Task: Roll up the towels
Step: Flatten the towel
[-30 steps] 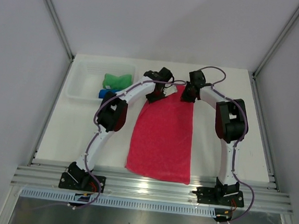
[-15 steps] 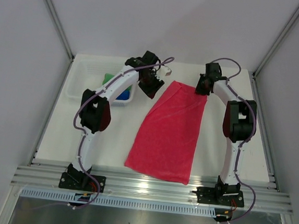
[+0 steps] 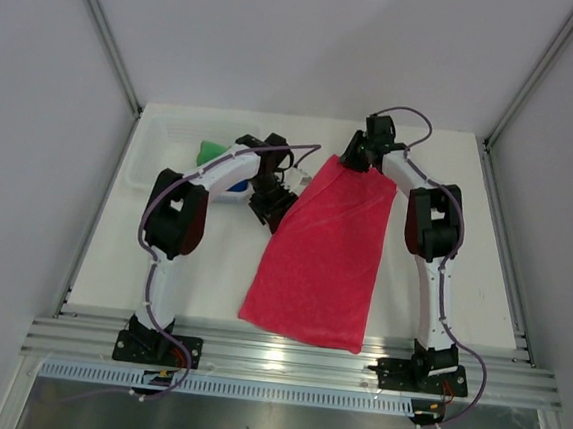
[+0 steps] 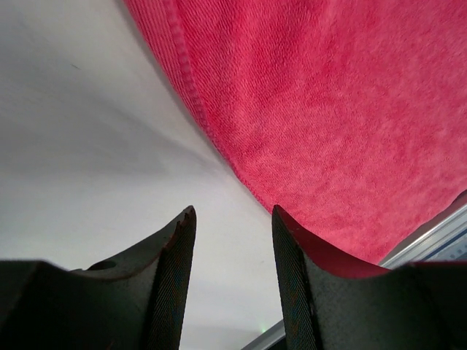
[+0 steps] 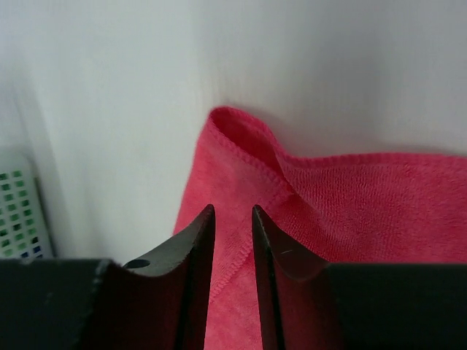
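Pink towel [image 3: 317, 267] lies spread flat down the middle of the desk [image 3: 471, 281], its near hem close to the metal rail [image 3: 284, 359] at the front edge. My left jaws stand open, holding nothing, just off the towel's left hem with bare desk under them. My right jaws, parted only a little and pinching nothing, hang over a far corner of the towel where the cloth puckers into a small fold. Far left, a white basket [image 3: 151, 158] holds the green towel [image 3: 210, 152]. The blue towel [image 3: 237, 186] shows only as a sliver under my left arm [image 3: 171, 214]. Bare desk lies to the right of the pink towel and along the back wall
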{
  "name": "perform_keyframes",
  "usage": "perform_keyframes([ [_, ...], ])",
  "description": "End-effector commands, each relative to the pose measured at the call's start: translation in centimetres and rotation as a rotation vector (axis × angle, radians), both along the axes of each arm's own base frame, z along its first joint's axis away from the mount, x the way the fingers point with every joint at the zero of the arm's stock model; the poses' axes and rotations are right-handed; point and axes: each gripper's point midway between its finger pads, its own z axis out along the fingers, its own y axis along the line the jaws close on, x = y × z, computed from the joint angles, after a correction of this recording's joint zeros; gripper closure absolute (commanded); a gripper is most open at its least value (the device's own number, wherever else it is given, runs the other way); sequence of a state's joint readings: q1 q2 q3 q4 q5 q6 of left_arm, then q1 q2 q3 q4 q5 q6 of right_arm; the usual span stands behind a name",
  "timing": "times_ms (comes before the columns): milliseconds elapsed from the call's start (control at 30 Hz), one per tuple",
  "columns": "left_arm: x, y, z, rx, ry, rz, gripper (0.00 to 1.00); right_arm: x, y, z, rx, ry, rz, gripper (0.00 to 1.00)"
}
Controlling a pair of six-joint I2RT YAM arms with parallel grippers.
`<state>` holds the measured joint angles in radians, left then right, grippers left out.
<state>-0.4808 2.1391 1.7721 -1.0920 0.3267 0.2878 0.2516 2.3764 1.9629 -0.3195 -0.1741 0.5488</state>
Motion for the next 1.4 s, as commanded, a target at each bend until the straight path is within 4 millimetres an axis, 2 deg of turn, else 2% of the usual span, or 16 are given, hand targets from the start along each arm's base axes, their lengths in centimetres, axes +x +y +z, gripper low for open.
perform_keyframes([
  [0,-1.0,0.1,1.3,-0.044,0.005,0.016,0.50,0.7,0.6,0.6,0.052,0.000,-0.049,0.70],
  [67,-1.7,0.5,0.2,-0.031,0.034,0.021,0.51,0.7,0.4,0.6,0.044,0.002,-0.057,0.69],
  [200,-2.9,0.1,-0.8,-0.058,0.092,0.027,0.50,0.7,0.2,0.9,0.041,-0.004,-0.063,0.69],
  [333,-3.5,0.1,-1.5,-0.057,0.130,0.027,0.51,0.7,-0.6,2.1,0.019,-0.014,-0.098,0.69],
  [500,-3.8,0.1,-2.0,-0.055,0.144,0.027,0.51,0.5,-1.9,1.8,-0.021,0.003,-0.150,0.68],
  [667,-3.5,0.1,-2.0,-0.050,0.134,0.026,0.51,0.4,-1.3,-0.4,0.001,0.049,-0.150,0.68],
  [800,-3.6,0.2,-2.1,-0.046,0.135,0.028,0.51,0.7,-0.4,-1.1,0.040,0.053,-0.129,0.68],
  [967,-3.5,0.3,-2.3,-0.039,0.132,0.026,0.51,0.9,0.6,-0.9,0.046,0.036,-0.104,0.75],
  [1133,-3.6,0.3,-2.4,-0.039,0.138,0.027,0.50,1.4,0.7,-0.2,0.041,0.002,-0.101,0.79],
  [1367,-3.6,0.3,-2.4,-0.039,0.138,0.026,0.50,1.9,0.7,-1.4,0.031,0.023,-0.118,0.83],
])
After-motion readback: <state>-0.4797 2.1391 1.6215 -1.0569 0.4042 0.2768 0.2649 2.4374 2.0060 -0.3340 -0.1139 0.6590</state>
